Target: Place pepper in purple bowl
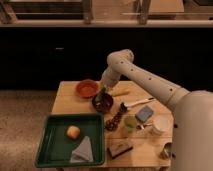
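The dark purple bowl [102, 103] sits on the wooden table [67, 102], just right of an orange bowl [87, 88]. My gripper [102, 92] hangs right over the purple bowl, at its far rim. A small green thing, which looks like the pepper [101, 95], shows at the gripper's tip above the bowl. My white arm [145, 82] reaches in from the right.
A green tray [55, 147] at the front left holds an orange fruit [73, 132] and a grey cloth [82, 150]. On the table's right lie a green cup [129, 123], a blue sponge [144, 114], a white cup [161, 126], a dark pinecone-like thing [114, 119] and a utensil [137, 103].
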Available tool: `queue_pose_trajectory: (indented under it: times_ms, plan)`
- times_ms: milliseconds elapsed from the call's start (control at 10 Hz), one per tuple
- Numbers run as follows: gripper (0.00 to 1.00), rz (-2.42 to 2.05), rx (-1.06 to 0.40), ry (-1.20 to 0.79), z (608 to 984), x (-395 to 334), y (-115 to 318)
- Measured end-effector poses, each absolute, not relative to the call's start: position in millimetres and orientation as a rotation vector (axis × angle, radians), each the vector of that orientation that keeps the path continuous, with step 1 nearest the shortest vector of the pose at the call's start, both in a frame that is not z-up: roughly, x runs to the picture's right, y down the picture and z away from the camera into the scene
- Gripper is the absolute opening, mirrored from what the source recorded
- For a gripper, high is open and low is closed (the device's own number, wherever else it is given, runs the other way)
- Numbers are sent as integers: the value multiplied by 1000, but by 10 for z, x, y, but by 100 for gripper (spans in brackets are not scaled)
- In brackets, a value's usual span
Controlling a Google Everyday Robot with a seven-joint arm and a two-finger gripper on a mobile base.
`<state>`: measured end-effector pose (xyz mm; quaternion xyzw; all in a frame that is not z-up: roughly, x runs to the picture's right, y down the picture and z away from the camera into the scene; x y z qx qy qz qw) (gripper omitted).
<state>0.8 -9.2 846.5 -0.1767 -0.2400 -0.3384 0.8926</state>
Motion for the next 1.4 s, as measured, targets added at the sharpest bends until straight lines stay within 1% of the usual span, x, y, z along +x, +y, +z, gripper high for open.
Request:
queue_pose_trajectory:
  times_ms: [100,200,600,700,1000,1400]
  plan:
    - [0,-720,-368,-494,8479,11,-80]
    - [3,-737,-376,-487,8501,29,-63]
    - [42,-777,-414,-461,8599,42,6]
    - [54,-781,-419,-457,8618,69,22]
    - [79,-794,-440,-472,8668,85,100]
    - [80,-809,-445,-497,8680,27,136]
